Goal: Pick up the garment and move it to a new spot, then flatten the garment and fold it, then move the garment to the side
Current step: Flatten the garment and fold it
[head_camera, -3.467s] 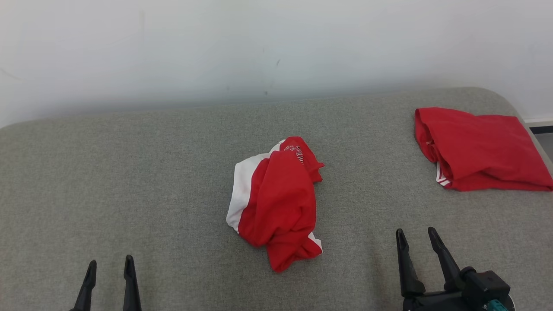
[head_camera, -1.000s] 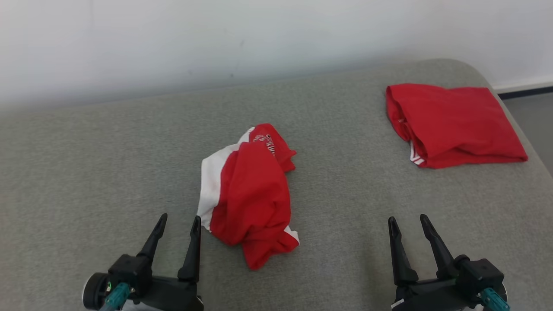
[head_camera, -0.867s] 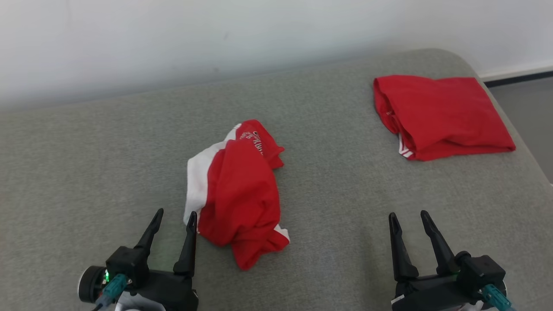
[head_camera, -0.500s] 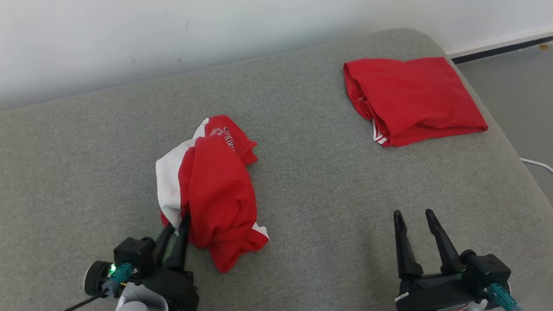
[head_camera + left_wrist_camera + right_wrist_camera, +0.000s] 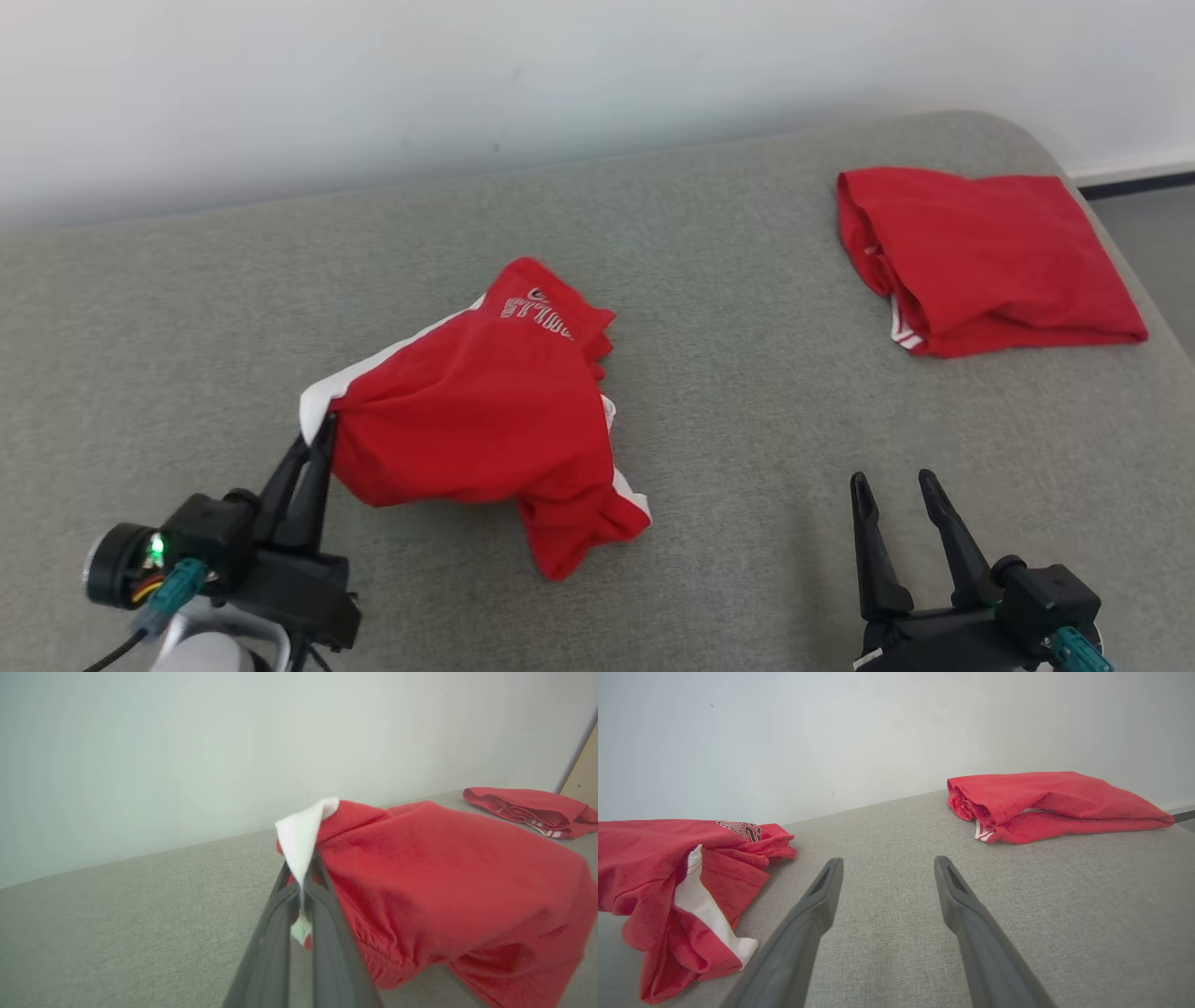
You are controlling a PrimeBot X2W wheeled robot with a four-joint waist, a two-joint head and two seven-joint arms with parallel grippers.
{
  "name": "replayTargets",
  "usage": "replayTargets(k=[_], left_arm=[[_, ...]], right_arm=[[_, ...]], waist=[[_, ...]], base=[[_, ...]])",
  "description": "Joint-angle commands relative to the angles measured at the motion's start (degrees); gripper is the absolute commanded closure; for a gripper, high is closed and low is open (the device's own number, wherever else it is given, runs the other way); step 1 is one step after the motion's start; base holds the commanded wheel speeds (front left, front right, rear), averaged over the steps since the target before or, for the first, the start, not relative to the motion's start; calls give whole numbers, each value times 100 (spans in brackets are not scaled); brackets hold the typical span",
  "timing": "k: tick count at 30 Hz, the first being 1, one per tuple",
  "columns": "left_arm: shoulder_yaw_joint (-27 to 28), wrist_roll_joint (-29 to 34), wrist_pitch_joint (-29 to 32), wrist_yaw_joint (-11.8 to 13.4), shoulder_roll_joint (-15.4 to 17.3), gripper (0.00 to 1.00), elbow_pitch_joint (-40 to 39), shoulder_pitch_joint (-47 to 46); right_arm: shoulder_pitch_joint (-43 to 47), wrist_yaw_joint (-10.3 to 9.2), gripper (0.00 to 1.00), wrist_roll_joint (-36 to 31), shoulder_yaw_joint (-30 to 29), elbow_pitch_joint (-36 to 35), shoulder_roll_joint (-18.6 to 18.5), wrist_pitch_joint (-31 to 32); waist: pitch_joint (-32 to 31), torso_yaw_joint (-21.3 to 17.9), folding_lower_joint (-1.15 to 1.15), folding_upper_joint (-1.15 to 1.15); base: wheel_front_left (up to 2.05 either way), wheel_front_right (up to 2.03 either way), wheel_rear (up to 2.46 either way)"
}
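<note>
Both low: left tool tight on garment corner, right tool wide, empty.

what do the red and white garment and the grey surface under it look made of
Red and white garment: looks like soft matte knit, likely polyester or cotton jersey; it creases and sags limply where lifted. Grey surface: woven upholstery fabric, matte, fine heathered weave; rounded corner suggests padding.

Bare room: upholstered surface, white wall
</note>
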Motion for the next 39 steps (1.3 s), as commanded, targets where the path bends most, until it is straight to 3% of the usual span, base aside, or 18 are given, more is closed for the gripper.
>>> replayTargets(k=[1,8,19,25,26,27,28,36,39], left_arm=[[79,107,-15,7,123,100,-148,120],[148,338,-15,7,364,100,-567,575],[129,-62,-15,15,-247,100,178,1187],[267,-152,-15,10,-330,100,444,1138],[299,-170,-15,9,-345,97,438,1106],[349,-181,-15,9,-363,58,411,1083],[406,-205,-15,9,-390,0,403,1081],[951,-63,-15,8,-716,0,-158,1341],[1572,130,-15,34,-991,0,-702,1596]], right_arm=[[85,-14,0,-3,25,-9,9,-1],[144,-15,0,37,54,-13,8,-1],[139,-15,0,55,70,19,8,-1],[148,-14,0,3,-1,9,8,-1],[157,-15,0,3,-19,4,8,-1],[163,-15,0,0,-36,1,8,-1],[170,-14,0,-1,-41,3,8,-1],[172,-14,0,72,-26,-19,7,-1],[140,-15,0,85,-21,-19,6,0]], waist=[[-217,312,0,0],[-272,393,0,0],[-204,279,0,0],[-178,335,0,0],[-177,361,0,0],[-177,393,0,0],[-183,423,0,0],[-184,668,0,0],[-155,726,0,0]], base=[[0,0,0],[0,0,0],[0,0,0],[0,0,0],[0,0,0],[0,0,0],[0,0,0],[0,0,0],[0,0,0]])
